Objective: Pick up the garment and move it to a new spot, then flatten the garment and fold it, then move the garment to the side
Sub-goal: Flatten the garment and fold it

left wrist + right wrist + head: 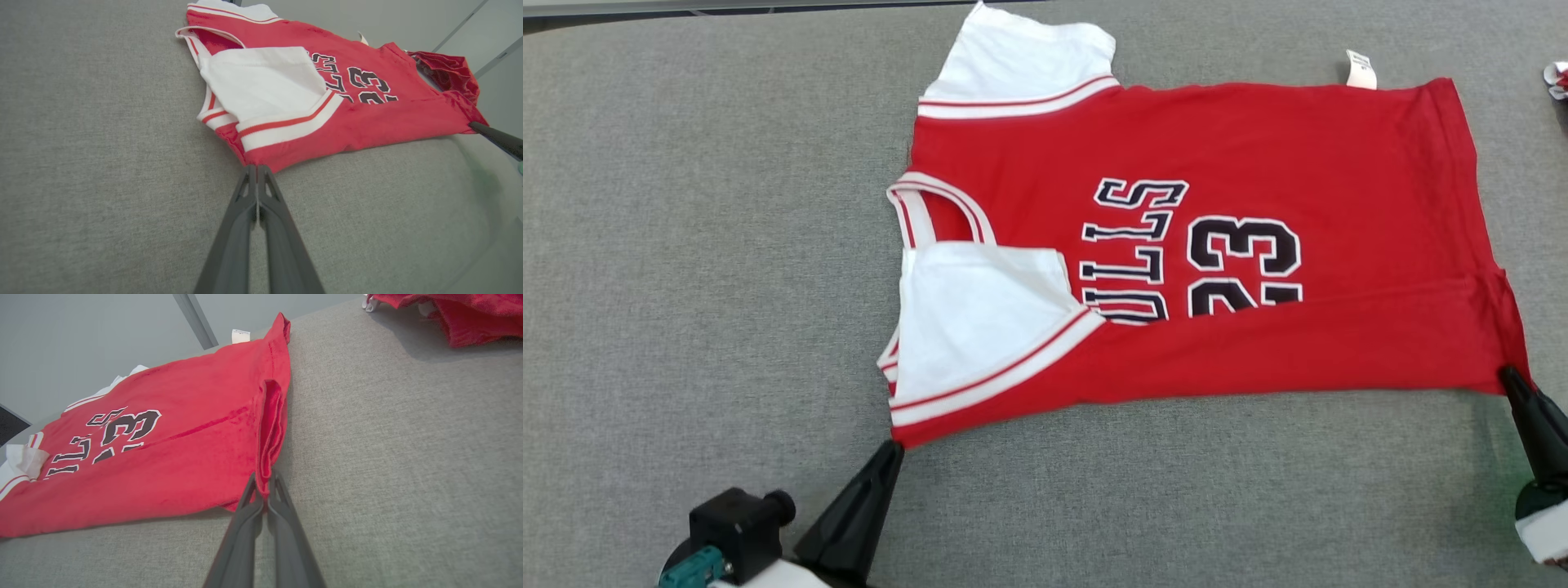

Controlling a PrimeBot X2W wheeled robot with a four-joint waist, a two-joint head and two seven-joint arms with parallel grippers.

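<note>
jersey: a red basketball jersey (1258, 163) lies print side up, middle to right of the bench (686, 245). The neck end points to the robot's left and the hem end to its right.
fold state: the near white sleeve (980, 318) is flipped over onto the chest. The near long edge looks turned up too, since it cuts off the bottoms of the numbers.
left claw (894, 447): shut tight, with the tips right on the near shoulder corner. Looks to me like it's nipping just the very edge of the cloth.
right claw (1507, 374): shut on the near hem corner. In the right wrist view you can see red fabric pinched between the fingers.
how it'll handle: my guess is thin, light and totally floppy. It'll sag in the middle between the two pinch points, and the loose sleeve will flop open if it's lifted fast.
where to hold: the two near corners, as now. The left pinch looks shallow, so I'd worry about that one slipping.
surface: grey woven cover, a bit grippy. I'd guess cloth drags on it rather than glides.
room: plain grey wall (81, 343) behind, and another red garment (470, 318) heaped off to the far right.
label (1361, 69): small white tag poking out at the far hem edge.
</note>
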